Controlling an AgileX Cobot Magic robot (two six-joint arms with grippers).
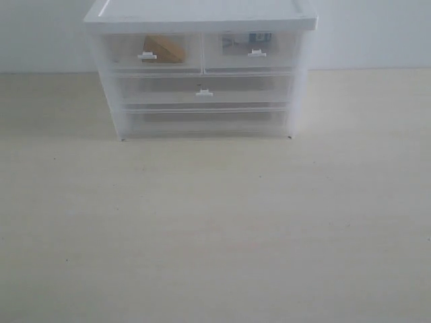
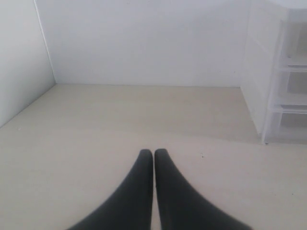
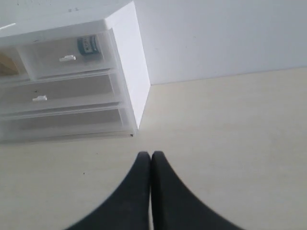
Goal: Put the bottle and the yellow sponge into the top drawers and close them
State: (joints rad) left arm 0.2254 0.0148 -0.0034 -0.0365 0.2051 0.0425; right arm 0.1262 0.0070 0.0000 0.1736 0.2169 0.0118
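Observation:
The white-topped cabinet [image 1: 200, 17] stands at the back of the table. Its two top drawers are pushed in flush. The yellow sponge [image 1: 163, 49] shows through the left top drawer [image 1: 149, 51]. The bottle [image 1: 258, 39] with its teal label lies inside the right top drawer [image 1: 252, 49], and shows as well in the right wrist view as the bottle [image 3: 88, 46]. Neither arm appears in the exterior view. My left gripper [image 2: 153, 153] is shut and empty over bare table, left of the cabinet [image 2: 268, 72]. My right gripper [image 3: 150, 155] is shut and empty, in front of the cabinet's right corner.
Below the top pair are two full-width drawers, the upper one with a central handle [image 1: 204, 93]. A white wall [image 2: 144, 43] stands behind the table and a side panel [image 2: 19, 62] on the left. Pale wooden tabletop [image 1: 215, 229] spreads in front of the cabinet.

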